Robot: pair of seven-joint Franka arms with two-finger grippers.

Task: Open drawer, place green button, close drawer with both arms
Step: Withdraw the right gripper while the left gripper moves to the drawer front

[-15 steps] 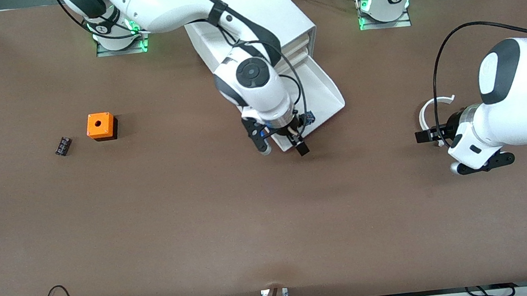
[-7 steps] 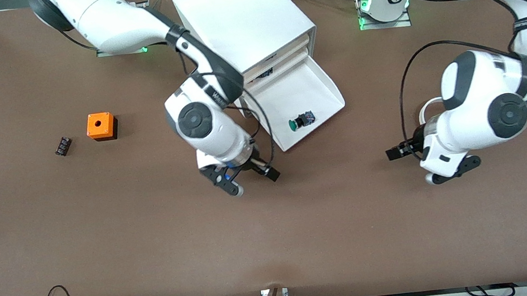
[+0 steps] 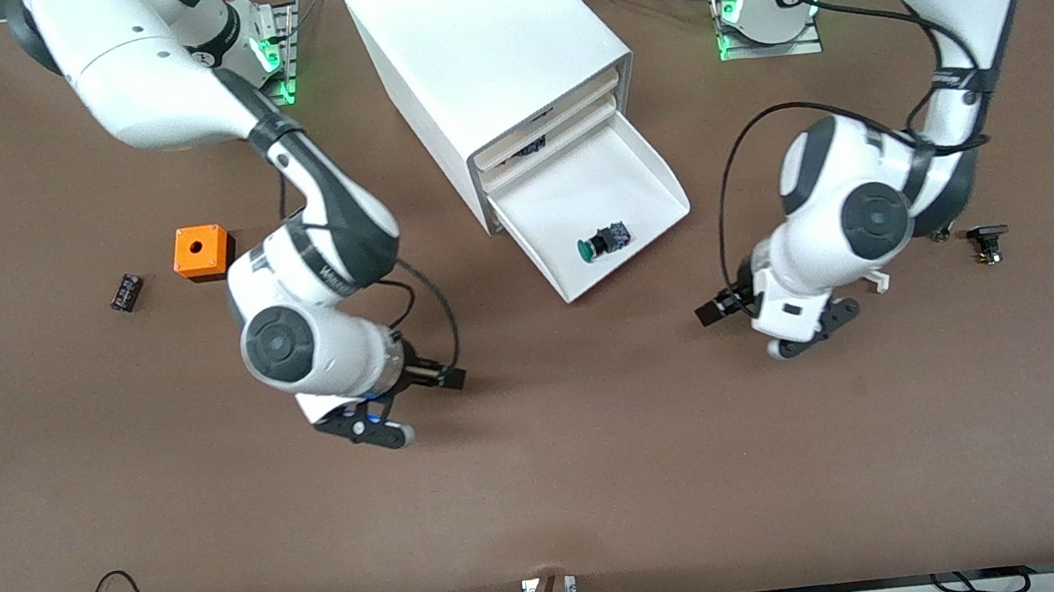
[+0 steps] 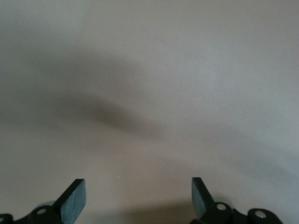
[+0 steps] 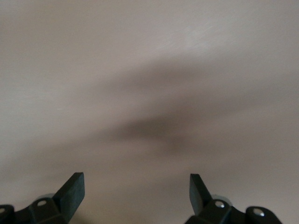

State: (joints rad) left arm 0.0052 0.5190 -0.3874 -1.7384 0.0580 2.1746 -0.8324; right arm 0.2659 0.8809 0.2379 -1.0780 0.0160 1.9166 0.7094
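While the drawer [image 3: 611, 200] stands open at frame centre, I see the button [image 3: 597, 245] lying inside it.
Left end effector [image 3: 741, 320] and right end effector [image 3: 420, 410] both gape over bare tabletop [image 3: 551, 494].

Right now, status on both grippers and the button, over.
Left gripper open, empty, over bare table. Right gripper open, empty, over bare table. Button lying in the open bottom drawer. Nothing blocking the drawer front.
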